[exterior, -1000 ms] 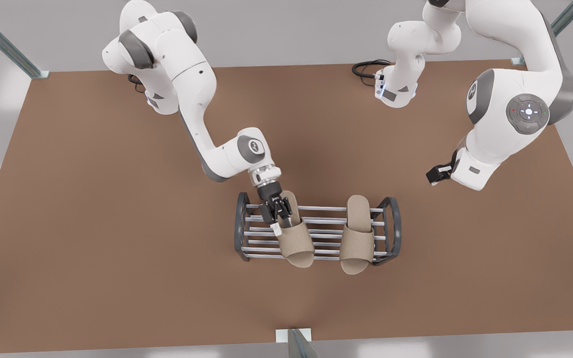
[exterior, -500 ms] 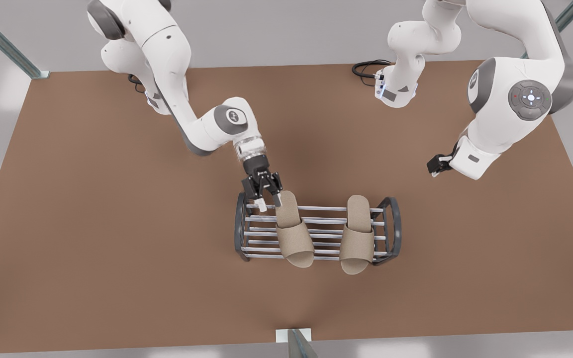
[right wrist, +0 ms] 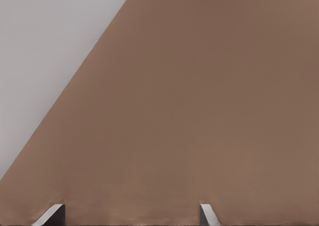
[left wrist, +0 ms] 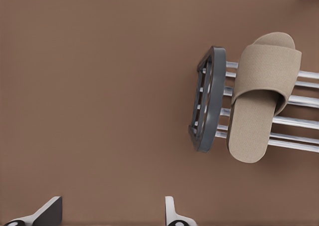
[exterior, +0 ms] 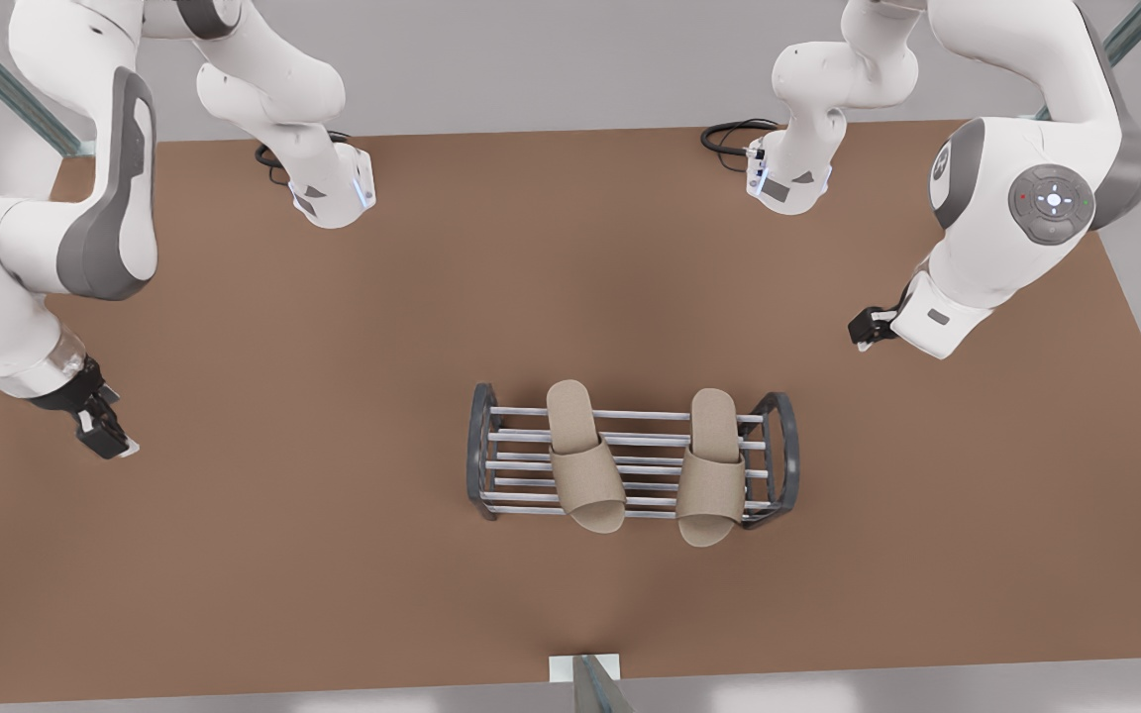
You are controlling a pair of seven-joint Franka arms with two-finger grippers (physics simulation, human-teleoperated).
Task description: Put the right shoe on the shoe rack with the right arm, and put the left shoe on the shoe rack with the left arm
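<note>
Both beige slippers lie across the bars of the dark grey shoe rack point(exterior: 484, 458) at the table's middle. The right shoe point(exterior: 585, 460) is nearer the front view's left and the left shoe point(exterior: 711, 470) nearer its right, toes toward the front edge. My right gripper point(exterior: 105, 433) hovers open far off by the table's edge at the front view's left. The left wrist view shows the rack's end hoop point(left wrist: 205, 106) and the left shoe point(left wrist: 259, 101) beyond its open gripper point(left wrist: 112, 218). My left gripper point(exterior: 868, 327) waits open above bare table at the front view's right, its fingertips point(right wrist: 52, 213) wide apart.
The two arm bases point(exterior: 328, 193) point(exterior: 788, 178) stand at the table's back edge, with a black cable point(exterior: 729, 134) beside the one on the front view's right. A small metal post point(exterior: 585, 675) sits at the middle of the front edge. Brown tabletop point(exterior: 283, 555) surrounds the rack.
My right gripper let go of the right shoe, lifted off the rack and swung far to the front view's left. The left arm drew back slightly, then held still.
</note>
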